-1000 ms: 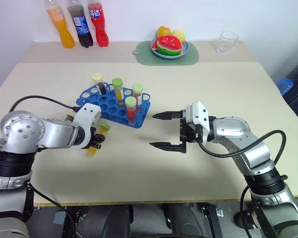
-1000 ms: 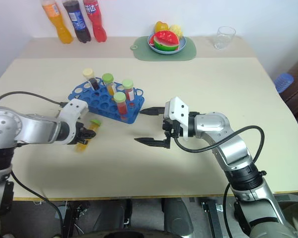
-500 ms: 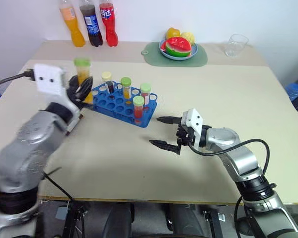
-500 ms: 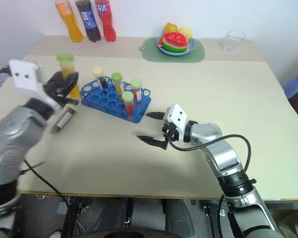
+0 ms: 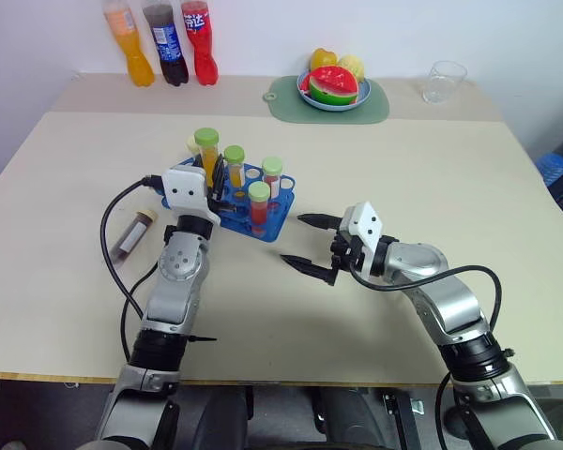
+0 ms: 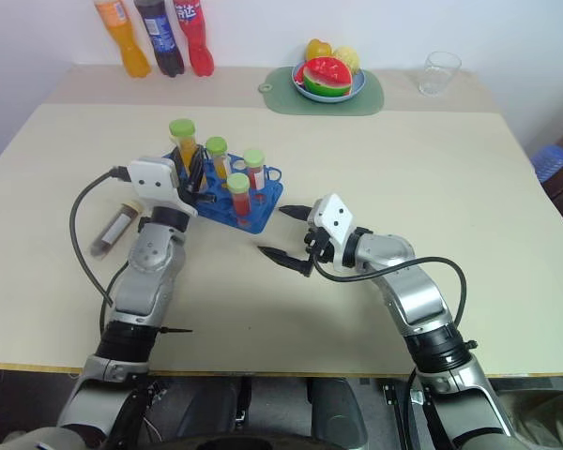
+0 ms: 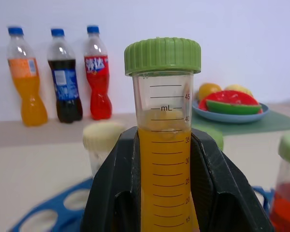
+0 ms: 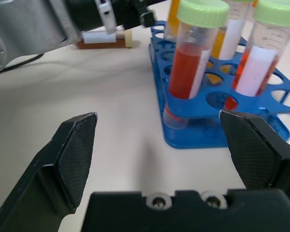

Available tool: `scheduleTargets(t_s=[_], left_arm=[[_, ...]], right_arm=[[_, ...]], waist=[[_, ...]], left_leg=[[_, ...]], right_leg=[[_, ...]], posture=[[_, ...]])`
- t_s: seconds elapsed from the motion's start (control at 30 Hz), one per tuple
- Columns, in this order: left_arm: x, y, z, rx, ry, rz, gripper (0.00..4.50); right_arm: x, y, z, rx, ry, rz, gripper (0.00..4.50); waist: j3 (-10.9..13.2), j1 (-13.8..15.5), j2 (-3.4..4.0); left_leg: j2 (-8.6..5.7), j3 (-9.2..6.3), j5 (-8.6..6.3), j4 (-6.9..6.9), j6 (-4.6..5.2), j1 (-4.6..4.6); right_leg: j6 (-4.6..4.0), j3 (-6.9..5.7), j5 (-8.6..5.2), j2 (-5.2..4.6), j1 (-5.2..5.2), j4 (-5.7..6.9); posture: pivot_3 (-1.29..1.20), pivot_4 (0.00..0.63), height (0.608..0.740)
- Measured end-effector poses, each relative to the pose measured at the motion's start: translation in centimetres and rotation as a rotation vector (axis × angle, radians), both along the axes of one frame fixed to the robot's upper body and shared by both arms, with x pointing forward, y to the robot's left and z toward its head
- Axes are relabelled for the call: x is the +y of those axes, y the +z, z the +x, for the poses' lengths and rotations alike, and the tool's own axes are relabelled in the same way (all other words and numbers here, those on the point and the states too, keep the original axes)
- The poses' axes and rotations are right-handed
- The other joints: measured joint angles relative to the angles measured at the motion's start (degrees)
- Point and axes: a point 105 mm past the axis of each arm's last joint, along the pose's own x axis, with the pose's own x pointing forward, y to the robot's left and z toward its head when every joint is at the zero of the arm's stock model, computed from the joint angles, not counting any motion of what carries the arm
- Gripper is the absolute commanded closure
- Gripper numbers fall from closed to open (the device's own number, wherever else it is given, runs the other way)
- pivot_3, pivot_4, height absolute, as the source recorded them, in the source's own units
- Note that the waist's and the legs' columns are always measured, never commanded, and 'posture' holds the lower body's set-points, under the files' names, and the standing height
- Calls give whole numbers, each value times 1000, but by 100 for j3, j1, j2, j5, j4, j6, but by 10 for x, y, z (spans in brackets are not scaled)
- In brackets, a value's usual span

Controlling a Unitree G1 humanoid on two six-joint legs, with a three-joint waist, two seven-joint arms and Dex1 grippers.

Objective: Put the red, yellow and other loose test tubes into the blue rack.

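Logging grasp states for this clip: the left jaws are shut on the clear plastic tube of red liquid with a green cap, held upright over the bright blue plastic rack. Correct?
Not quite: the clear plastic tube in the left gripper holds yellow-orange liquid, not red, as the left wrist view shows. The rest stands: green cap, upright, over the bright blue plastic rack.

Both arms are built of rounded silver-grey metal segments joined by black rings at the joints. A thin black cable loops out from each forearm and runs back along it. Near each wrist sits a white, boxy plastic housing. The left gripper [image 5: 211, 178] and the right gripper [image 5: 305, 244] each carry two black fingers that taper to narrow points. In the right wrist view the fingers' [image 8: 76, 150] inner pads show a fine cross-hatched texture, and two small silver screws sit in the black base between them. The left fingers [image 7: 113, 193] are matte black plastic.
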Motion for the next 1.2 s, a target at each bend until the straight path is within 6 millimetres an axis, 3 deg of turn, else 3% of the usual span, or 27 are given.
scheduleTargets(t_s=[1.0,1.2], left_arm=[[-9,-23,1,6,-37,-27,3736],[-9,-26,-1,12,-48,-45,734]], right_arm=[[5,4,-9,31,57,16,0],[5,2,-10,35,55,18,0]], waist=[[-3,6,1],[-3,4,1]], left_leg=[[0,-1,0,4,0,5],[0,-1,0,4,0,5]], right_leg=[[0,-2,0,1,3,5],[0,-2,0,1,3,6]], posture=[[0,150,734],[0,150,734]])
